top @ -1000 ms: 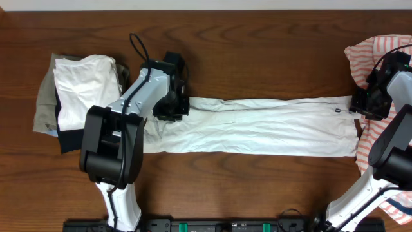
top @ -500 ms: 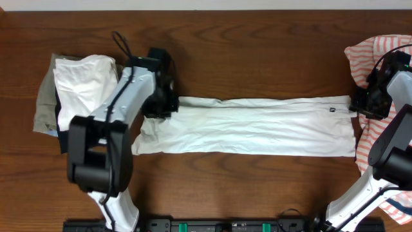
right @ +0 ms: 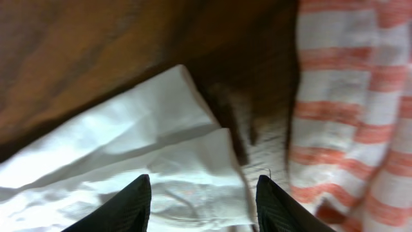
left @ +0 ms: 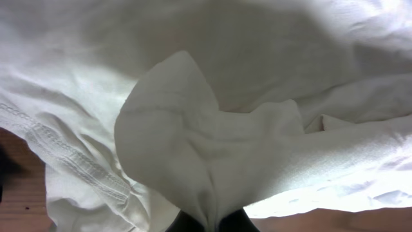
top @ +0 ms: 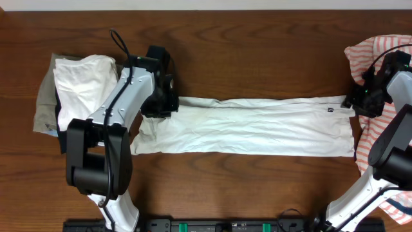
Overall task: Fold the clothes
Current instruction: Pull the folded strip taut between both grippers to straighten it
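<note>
Dark wood of the table (top: 257, 51) runs bare across the overhead view, and the work on it hangs on two corners. At the bottom centre of the left wrist view the left pincer (left: 209, 222) is clamped shut on a bunched peak of white cloth that rises out of its tips. The right pincer (right: 199, 206) stands with its jaws apart, straddling a layered white corner without pinching it. Both corners belong to the white garment (top: 257, 125), folded lengthwise into a long band across the middle of the frame: its upper left corner is in the left grip, its upper right corner under the open right one. Just beyond that right end lies the striped garment (top: 380, 48) at the right edge, and at the upper left a stack of folded clothes (top: 80, 84) sits beside the left arm. The step looks like taking both ends of the band's far edge to square it before a crosswise fold. To do it well, the right jaws should probably close on every layer at the corner hem and on none of the stripes. The pull should then be even and low, so the band flattens — its lower left end flares and wrinkles — without the lengthwise fold slipping open.
</note>
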Robot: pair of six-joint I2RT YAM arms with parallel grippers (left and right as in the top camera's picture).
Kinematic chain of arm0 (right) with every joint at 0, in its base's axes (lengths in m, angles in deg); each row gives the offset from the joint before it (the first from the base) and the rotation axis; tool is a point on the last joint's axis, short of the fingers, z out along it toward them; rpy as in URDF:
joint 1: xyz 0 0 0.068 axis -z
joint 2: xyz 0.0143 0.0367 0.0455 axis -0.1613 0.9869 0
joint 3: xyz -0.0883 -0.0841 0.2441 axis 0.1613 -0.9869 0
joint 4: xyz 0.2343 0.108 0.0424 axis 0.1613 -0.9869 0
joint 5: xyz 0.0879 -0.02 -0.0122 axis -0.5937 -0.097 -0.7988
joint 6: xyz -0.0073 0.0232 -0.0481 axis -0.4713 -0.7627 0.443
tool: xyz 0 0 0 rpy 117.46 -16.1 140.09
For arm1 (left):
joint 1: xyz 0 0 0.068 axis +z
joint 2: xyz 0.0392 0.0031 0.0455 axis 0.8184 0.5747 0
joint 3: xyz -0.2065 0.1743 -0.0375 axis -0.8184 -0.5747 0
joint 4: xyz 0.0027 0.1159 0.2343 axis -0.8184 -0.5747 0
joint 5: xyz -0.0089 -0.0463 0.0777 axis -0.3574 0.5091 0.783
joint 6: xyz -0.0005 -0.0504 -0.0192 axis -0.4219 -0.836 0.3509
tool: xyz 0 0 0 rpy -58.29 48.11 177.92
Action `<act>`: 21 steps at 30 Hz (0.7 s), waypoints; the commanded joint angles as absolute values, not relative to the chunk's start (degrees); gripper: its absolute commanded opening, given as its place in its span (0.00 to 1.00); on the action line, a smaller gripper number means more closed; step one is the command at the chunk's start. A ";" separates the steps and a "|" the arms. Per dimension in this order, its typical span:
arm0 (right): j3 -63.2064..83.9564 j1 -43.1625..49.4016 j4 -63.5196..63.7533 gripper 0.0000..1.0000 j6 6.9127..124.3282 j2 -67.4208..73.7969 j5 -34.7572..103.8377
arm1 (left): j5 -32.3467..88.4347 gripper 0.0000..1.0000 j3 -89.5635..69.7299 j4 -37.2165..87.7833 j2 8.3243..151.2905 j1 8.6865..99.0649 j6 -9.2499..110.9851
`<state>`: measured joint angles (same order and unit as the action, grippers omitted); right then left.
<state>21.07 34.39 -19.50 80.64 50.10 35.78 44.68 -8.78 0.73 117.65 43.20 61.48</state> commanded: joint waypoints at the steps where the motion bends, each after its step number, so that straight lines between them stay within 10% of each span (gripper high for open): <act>1: 22.32 34.54 -19.32 0.49 80.88 48.77 31.99 | 45.16 0.06 -8.56 0.18 117.24 43.22 61.98; 7: 22.30 34.54 -19.39 0.34 80.88 48.77 32.02 | 45.16 0.06 -8.56 -0.26 117.24 43.22 61.98; 10: 22.30 34.54 -19.35 0.01 80.88 48.77 32.04 | 45.20 0.06 -8.56 -1.76 117.24 43.24 62.00; 21: 22.30 35.15 -19.78 0.01 80.90 48.77 33.33 | 47.98 0.06 -8.56 -3.23 117.24 45.32 58.05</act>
<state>21.10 34.45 -19.54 80.68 50.10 33.13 45.88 -8.78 -2.90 117.65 44.62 59.58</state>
